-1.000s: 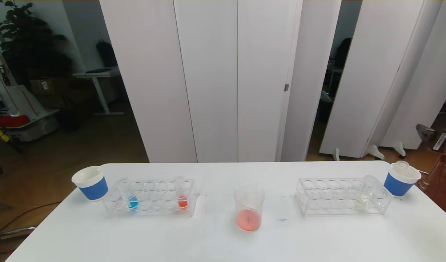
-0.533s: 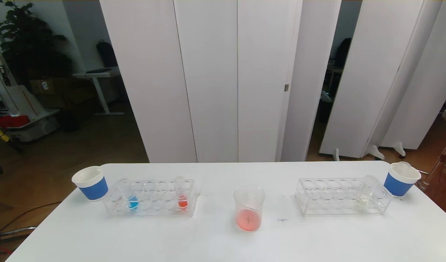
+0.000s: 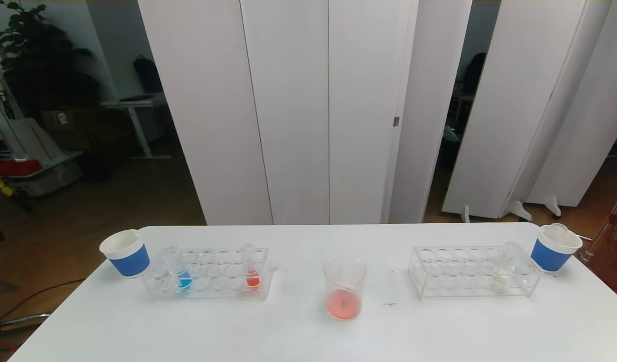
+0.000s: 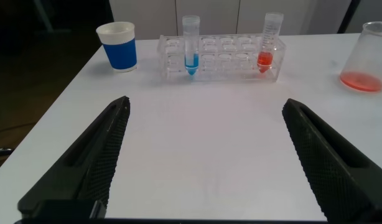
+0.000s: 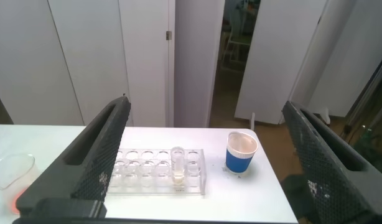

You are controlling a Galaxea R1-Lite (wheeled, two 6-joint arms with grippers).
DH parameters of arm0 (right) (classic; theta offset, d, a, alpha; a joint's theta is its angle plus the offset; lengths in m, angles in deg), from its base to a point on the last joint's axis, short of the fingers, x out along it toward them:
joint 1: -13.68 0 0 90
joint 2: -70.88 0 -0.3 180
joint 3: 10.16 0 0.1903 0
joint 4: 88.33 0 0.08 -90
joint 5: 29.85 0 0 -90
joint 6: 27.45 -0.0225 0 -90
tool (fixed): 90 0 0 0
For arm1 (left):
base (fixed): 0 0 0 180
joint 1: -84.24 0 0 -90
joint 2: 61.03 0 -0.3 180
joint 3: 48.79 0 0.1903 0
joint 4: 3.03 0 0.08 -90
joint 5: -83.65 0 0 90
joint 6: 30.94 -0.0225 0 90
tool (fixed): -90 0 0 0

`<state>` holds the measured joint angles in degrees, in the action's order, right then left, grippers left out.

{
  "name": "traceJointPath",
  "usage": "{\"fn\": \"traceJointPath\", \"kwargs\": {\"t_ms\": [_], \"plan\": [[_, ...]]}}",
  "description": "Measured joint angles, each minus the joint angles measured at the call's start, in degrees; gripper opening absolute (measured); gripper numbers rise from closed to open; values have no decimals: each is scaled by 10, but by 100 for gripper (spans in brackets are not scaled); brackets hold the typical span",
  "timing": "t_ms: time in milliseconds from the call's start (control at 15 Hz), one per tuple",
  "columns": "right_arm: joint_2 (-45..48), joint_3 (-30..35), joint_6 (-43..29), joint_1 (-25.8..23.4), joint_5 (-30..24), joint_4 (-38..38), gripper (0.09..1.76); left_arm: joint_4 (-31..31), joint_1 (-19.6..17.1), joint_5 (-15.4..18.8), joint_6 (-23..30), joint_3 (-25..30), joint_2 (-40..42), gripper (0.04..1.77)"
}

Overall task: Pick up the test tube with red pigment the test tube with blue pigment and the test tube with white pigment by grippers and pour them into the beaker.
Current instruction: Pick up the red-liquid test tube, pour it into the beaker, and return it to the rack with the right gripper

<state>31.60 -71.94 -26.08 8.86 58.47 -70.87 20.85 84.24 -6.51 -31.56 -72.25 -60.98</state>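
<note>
Standing at the far left of the beaker (image 3: 344, 286), on the smooth white table (image 3: 308, 332): a blue paper cup (image 3: 125, 253) with a white rim. Sitting just right of that cup, still left of the beaker: a clear plastic rack (image 3: 207, 274), its round holes in rows. Standing upright in that rack's left end: the test tube with blue pigment (image 3: 180, 271), slim and clear, sky-blue liquid filling its pointed bottom. Standing toward the rack's right end, nearer the beaker: a tube with red-orange liquid (image 3: 251, 271).

Resting mid-table: the beaker itself, clear and cylindrical, wider than any tube, holding a shallow pink-red layer over a small dark cross mark.

Sitting right of the beaker: a second clear rack (image 3: 471, 276), the test tube with white pigment (image 3: 504, 266) leaning in its right end, pale cream at the bottom. Beyond it, farthest from the beaker: another blue cup (image 3: 554, 249).

Appearing only in the wrist views, not from the head camera: the left gripper (image 4: 206, 158), black textured fingers spread wide over bare table short of the left rack, gripping nothing; the right gripper (image 5: 206, 155), likewise spread wide and empty, hanging high, short of the right rack.
</note>
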Motion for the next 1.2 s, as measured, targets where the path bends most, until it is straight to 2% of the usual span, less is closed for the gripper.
{"fn": "traceJointPath", "kwargs": {"t_ms": [200,400,1200], "plan": [[121,25,-1,7,0,77,175,0,0,0,0,0,0,175],[204,64,-4,12,5,116,175,0,0,0,0,0,0,175],[353,305,-15,47,20,118,175,0,0,0,0,0,0,175]]}}
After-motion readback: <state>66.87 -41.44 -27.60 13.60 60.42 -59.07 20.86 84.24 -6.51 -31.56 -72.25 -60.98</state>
